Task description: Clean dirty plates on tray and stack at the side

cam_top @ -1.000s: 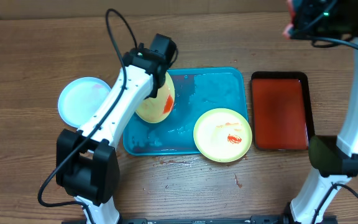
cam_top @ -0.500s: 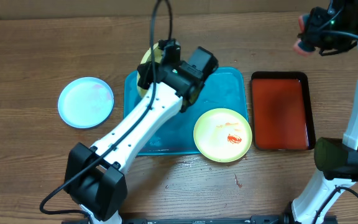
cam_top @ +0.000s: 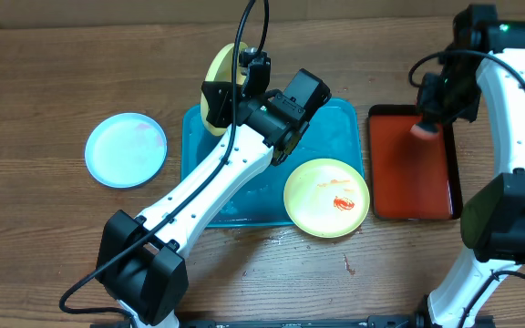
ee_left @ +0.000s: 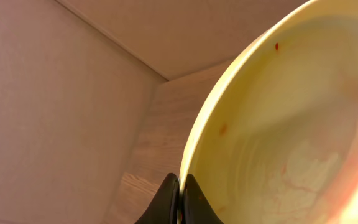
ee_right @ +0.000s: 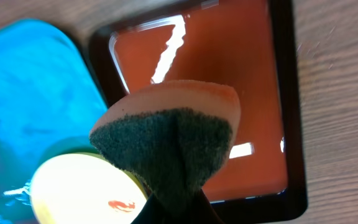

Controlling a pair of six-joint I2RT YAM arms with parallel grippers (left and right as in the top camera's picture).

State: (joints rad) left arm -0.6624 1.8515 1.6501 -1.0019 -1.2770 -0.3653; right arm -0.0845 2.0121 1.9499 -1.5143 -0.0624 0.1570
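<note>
Wooden table (cam_top: 44, 82), beige wall (ee_left: 55, 112); wet turquoise tray (cam_top: 340, 123) beside red tray (cam_top: 408, 182).

Left arm (cam_top: 203, 191) stretches diagonally from near-left base toward far centre. Left gripper (ee_left: 179, 190) pinched tight on rim of yellow-green plate (ee_left: 278, 124), which is tilted on edge. Right arm (cam_top: 518, 118) arches from near-right base, elbow far. Right gripper (ee_right: 173, 211) points down, fingers clamped on sponge (ee_right: 166, 137).
</note>
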